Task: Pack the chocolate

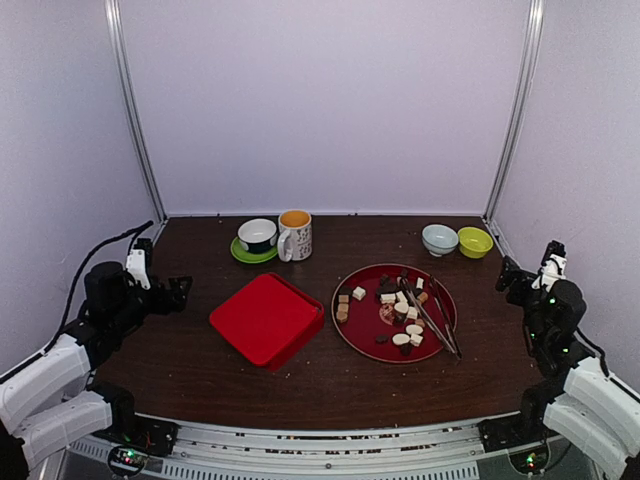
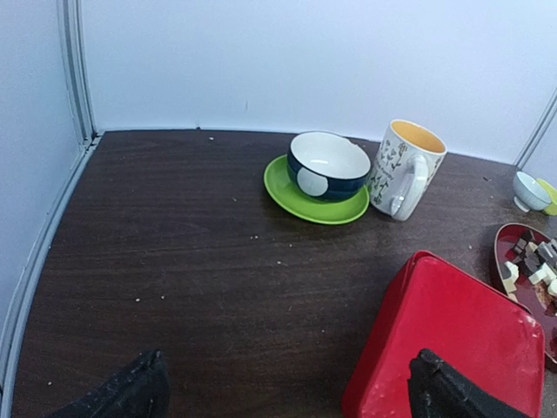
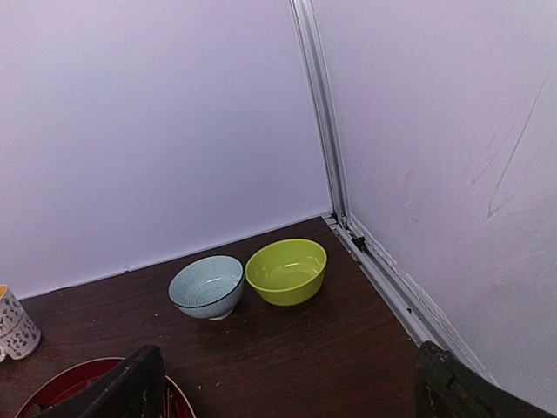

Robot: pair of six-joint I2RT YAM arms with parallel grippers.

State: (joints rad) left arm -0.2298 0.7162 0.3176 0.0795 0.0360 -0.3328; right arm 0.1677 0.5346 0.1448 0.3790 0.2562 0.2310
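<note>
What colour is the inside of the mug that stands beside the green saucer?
Orange-yellow; the mug shows best in the left wrist view.

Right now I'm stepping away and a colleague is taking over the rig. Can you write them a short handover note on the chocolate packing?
Left gripper: jaws open, holding nothing, low over the table left of the red box.
Right gripper: jaws open, holding nothing, at the table's right side, off the plate.
Chocolate: every piece in view lies on the round red plate. The metal tongs lie across the plate's right side.
Done: nothing looks packed, and the box appears closed.
Left: likely the whole job, meaning open the box and move the pieces in.
</note>
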